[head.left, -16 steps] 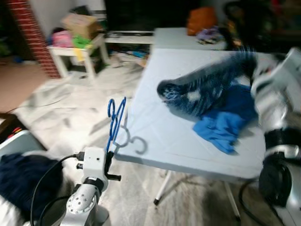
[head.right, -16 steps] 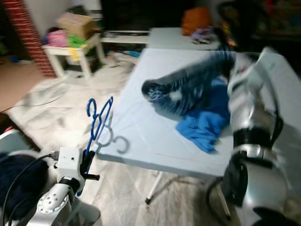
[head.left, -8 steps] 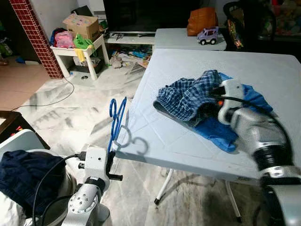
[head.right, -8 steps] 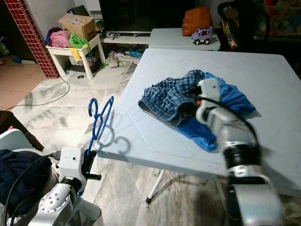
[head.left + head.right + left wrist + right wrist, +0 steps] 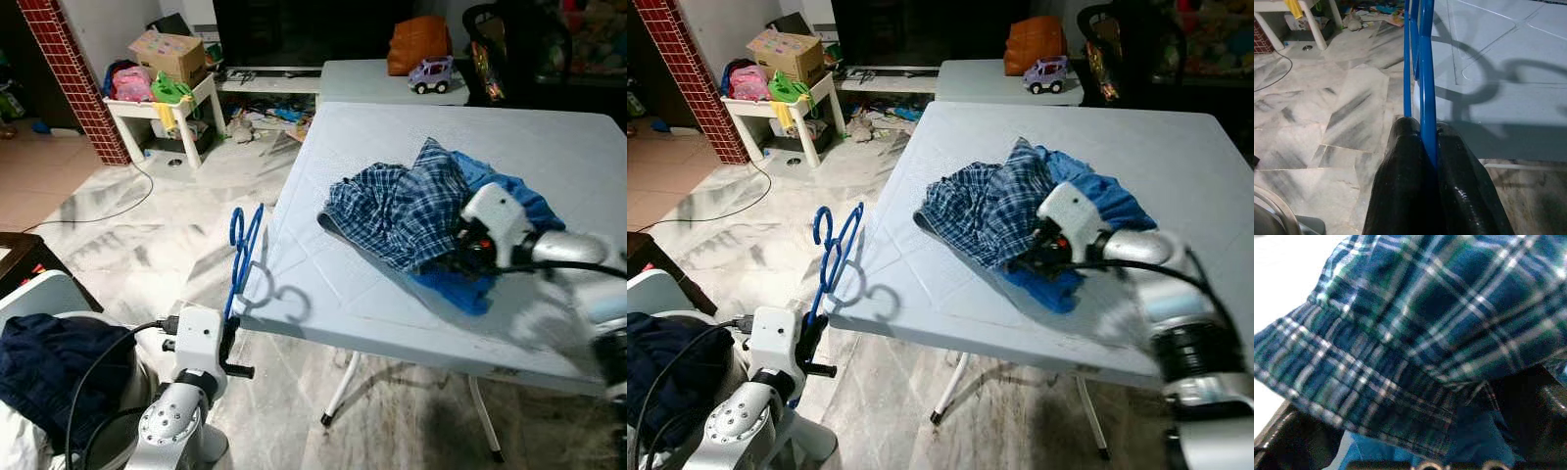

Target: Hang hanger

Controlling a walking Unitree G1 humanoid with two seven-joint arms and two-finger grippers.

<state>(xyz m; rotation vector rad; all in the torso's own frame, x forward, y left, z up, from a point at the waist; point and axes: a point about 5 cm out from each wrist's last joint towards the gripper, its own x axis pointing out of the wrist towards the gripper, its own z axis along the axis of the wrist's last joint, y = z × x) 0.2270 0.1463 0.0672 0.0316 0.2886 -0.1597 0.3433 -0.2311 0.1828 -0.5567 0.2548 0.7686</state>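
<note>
Lowered since a moment ago, the plaid blue cotton shorts now peak above the right gripper, whose fingers are buried in cloth, so their state is unclear. Waiting for it, the left gripper stays clamped on the blue wire hanger, upright just beside the pale blue folding table.

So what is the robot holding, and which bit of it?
The left gripper pinches the blue hanger by a thin bar at its lower end. The right gripper is in the plaid cloth on the table; whether it grips it cannot be told.
</note>
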